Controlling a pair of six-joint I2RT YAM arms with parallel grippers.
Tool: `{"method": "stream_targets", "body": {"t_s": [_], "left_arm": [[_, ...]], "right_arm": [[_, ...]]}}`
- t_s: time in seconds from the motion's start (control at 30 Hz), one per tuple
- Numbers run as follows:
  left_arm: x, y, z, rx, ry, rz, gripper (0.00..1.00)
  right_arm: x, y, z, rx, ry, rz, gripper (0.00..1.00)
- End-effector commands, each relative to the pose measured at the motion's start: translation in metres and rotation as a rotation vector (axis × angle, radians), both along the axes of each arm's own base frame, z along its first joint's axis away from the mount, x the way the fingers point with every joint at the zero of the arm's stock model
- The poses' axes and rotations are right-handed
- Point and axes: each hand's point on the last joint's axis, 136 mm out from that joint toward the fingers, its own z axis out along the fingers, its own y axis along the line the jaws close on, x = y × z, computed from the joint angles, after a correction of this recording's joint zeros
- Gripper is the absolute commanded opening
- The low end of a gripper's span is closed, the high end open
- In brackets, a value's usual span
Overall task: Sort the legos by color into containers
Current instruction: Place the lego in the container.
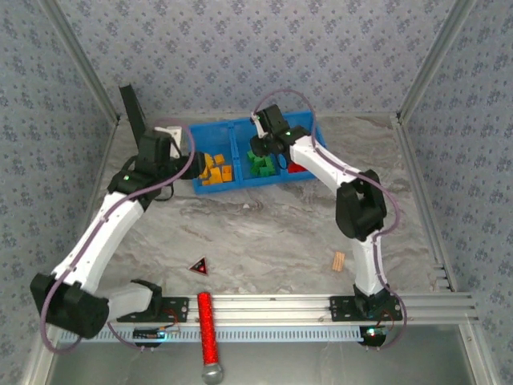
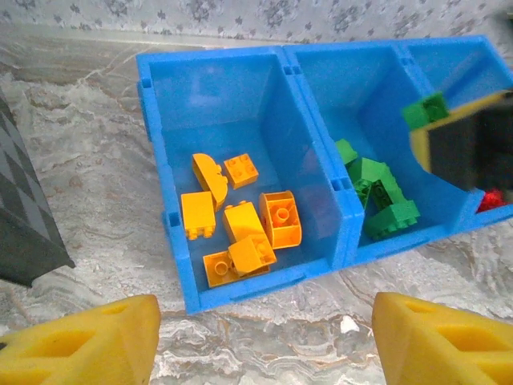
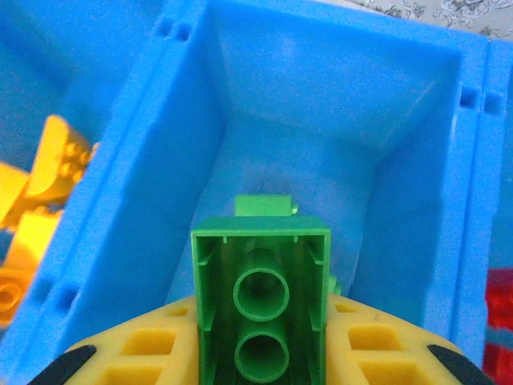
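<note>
The right gripper [image 3: 260,349] is clenched on 1 green brick [image 3: 260,273]. The brick's hollow underside faces the wrist camera, and it is held above the middle compartment of the bin [image 2: 256,282]. Other green bricks [image 2: 377,200] already lie in this compartment. The yellow-orange bricks [image 2: 240,228] are in the bin's left compartment and the red bricks [image 2: 490,199] in its right one. The left gripper [image 2: 264,353] hangs just in front of the bin's left compartment, with its fingers spread wide and nothing between them. Well in front of the bin lie a dark triangle [image 1: 199,265] and a tan piece [image 1: 338,261], which are not legos. I judge that the sorting is nearly finished.

Some things can go wrong from here. If the fingers let go too high above the bin, the brick can hit the green pile, bounce and jump over a divider to the yellow or red side. If the gripper goes lower without care, a finger can catch the bin's wall and tip or shift the bin. The left gripper is so much higher than the bin's rim that a small forward move would not push it.
</note>
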Motion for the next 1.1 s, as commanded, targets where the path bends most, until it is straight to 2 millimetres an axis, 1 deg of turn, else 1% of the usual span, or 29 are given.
{"method": "stream_targets", "body": {"t_s": [0.0,0.13,0.2,0.23,0.27,0.3,0.4,0.53,0.73,0.8,0.9,1.0,1.07], "left_arm": [[-0.019,0.003,0.003,0.017,-0.017,-0.044,0.72],[-0.034,0.005,0.005,0.037,-0.016,-0.086,0.73],[-0.040,0.005,0.004,0.045,-0.014,-0.102,0.74],[-0.042,0.006,0.004,0.052,-0.013,-0.104,0.75],[-0.044,0.008,0.003,0.057,-0.009,-0.102,0.75],[-0.046,0.009,0.003,0.062,-0.005,-0.103,0.76],[-0.051,0.010,0.003,0.067,0.001,-0.110,0.76],[-0.058,0.016,0.002,0.092,0.016,-0.099,0.77],[-0.057,0.019,0.000,0.098,0.019,-0.083,0.77],[-0.056,0.020,-0.002,0.100,0.023,-0.078,0.78],[-0.056,0.024,-0.004,0.109,0.016,-0.056,0.79],[-0.050,0.035,-0.008,0.137,-0.001,0.014,0.82],[-0.042,0.046,-0.009,0.156,-0.031,0.084,0.86]], "right_arm": [[0.020,0.003,-0.018,-0.034,0.011,0.005,0.29],[0.043,0.007,-0.030,-0.033,0.008,-0.007,0.30],[0.052,0.007,-0.038,-0.034,0.020,-0.022,0.31],[0.054,0.007,-0.045,-0.039,0.037,-0.023,0.32],[0.058,0.009,-0.046,-0.038,0.032,-0.025,0.33],[0.056,0.008,-0.055,-0.054,0.054,-0.026,0.33],[0.058,0.012,-0.066,-0.053,0.066,-0.022,0.36],[0.061,0.013,-0.073,-0.044,0.073,-0.028,0.40],[0.061,0.016,-0.067,-0.019,0.074,-0.017,0.46],[0.060,0.017,-0.065,-0.020,0.075,-0.014,0.46],[0.057,0.019,-0.056,-0.019,0.066,-0.003,0.46],[0.051,0.021,-0.035,-0.013,0.043,0.018,0.49],[0.045,0.023,-0.015,-0.002,0.023,0.036,0.51]]}}
